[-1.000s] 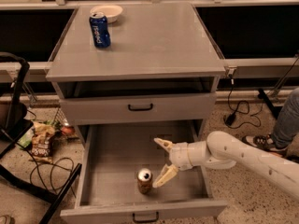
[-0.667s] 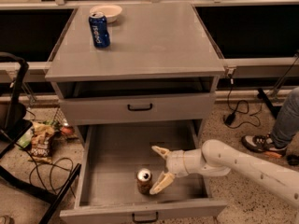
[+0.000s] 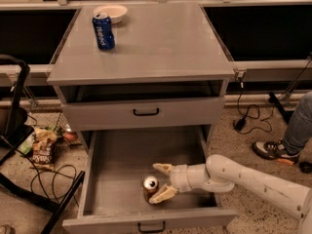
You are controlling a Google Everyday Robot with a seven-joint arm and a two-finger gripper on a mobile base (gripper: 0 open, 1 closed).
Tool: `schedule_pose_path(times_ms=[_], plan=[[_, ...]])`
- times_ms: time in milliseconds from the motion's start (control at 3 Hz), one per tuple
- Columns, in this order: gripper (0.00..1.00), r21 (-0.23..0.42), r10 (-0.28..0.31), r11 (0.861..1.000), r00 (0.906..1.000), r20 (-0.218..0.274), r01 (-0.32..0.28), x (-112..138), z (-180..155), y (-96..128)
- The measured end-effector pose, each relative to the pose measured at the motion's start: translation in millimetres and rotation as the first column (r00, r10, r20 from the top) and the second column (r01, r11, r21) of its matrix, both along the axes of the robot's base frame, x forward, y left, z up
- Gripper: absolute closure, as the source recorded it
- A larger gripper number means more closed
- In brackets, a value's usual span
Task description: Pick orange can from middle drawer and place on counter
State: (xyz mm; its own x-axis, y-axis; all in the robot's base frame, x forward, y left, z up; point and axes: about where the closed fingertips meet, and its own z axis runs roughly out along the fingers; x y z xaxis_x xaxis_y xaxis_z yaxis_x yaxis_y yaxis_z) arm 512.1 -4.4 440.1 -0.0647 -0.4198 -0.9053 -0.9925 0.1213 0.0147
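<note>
The orange can (image 3: 149,186) stands upright on the floor of the open middle drawer (image 3: 117,165), near its front. My gripper (image 3: 157,182) reaches in from the right, inside the drawer. It is open, with one pale finger behind the can and one in front of it, close to the can's right side. The counter (image 3: 161,38) is the grey top of the cabinet above.
A blue Pepsi can (image 3: 103,30) and a small white bowl (image 3: 110,12) stand at the back left of the counter. A shut drawer front with black handle (image 3: 146,112) is above the open drawer. A chair and snack bags (image 3: 43,147) are at left; a person's foot (image 3: 273,150) at right.
My gripper has moved left inside the drawer, closing in on the orange can until its open fingers sit on either side of it. The can has not moved.
</note>
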Motion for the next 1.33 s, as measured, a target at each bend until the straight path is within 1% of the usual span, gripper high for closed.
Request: schedule_pose_path(times_ms=[333, 667, 1000, 1333], plan=[[0.43, 0.028, 0.017, 0.999, 0.9998, -0.011, -0.017, -2.9, -2.0, 21.7], [0.64, 0.042, 0.037, 0.998, 0.9988, -0.032, -0.036, -7.0, -6.7, 40.4], [0.96, 0.044, 0.042, 0.998, 0.9987, -0.030, -0.041, -8.0, -2.4, 42.1], [1.00, 0.047, 0.047, 0.998, 0.9987, -0.019, -0.046, -9.0, 11.1, 39.9]])
